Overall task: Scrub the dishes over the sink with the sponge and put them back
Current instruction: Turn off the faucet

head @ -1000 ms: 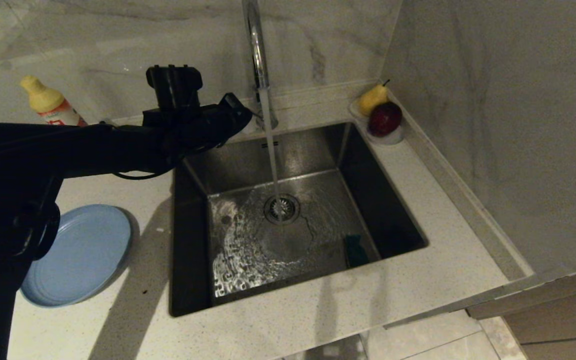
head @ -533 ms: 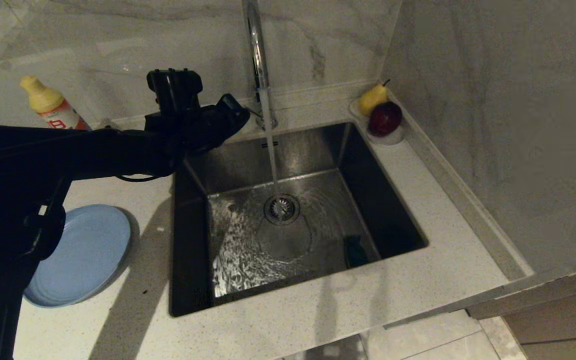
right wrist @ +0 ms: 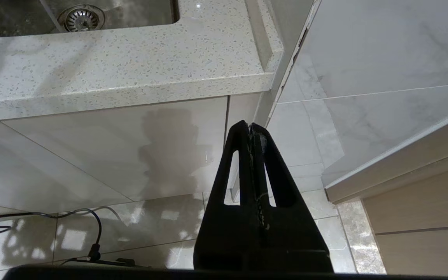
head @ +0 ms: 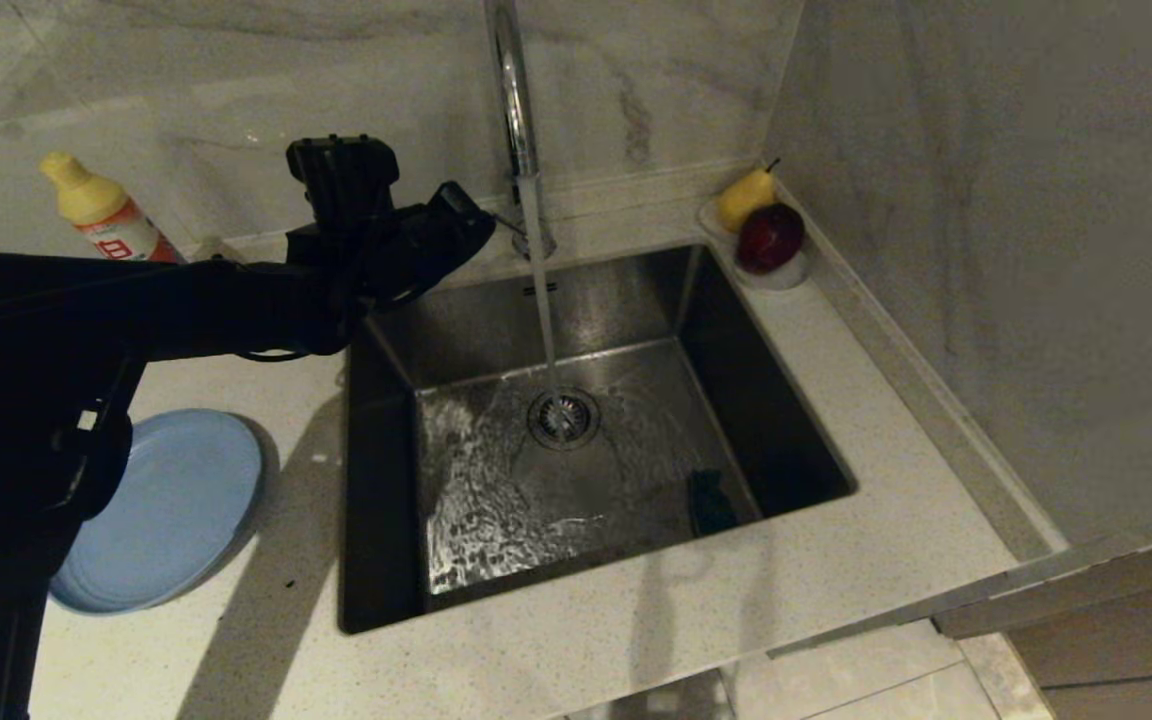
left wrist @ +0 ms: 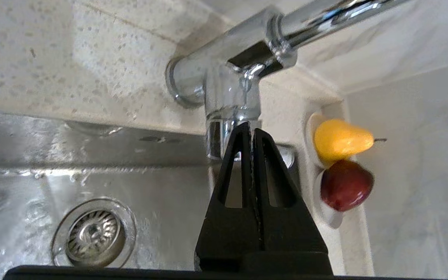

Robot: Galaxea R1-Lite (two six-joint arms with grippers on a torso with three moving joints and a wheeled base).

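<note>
So we had the sink as our reference for everything here. Nearest to us, our right gripper was parked a little above the sink's counter, just out past its front edge, fingers pressed together with nothing in them.

On the counter to the sink's left sat the pale blue plate, partly hidden behind our own left arm. We couldn't see either of the two bowls anywhere.

Inside the sink, the sponge was lying dark side up on the basin floor near the front right corner, wet from the water spreading around the drain strainer. That put it well apart from both grippers, nowhere near any fingers.

Further back, our left gripper hovered over the sink's back left corner, fingers shut tight on nothing, tips right up at the base of the tap, which was running.

Past the sink's back edge stood a dish soap bottle on the left, and a pear and red apple in a small dish at the back right.
</note>
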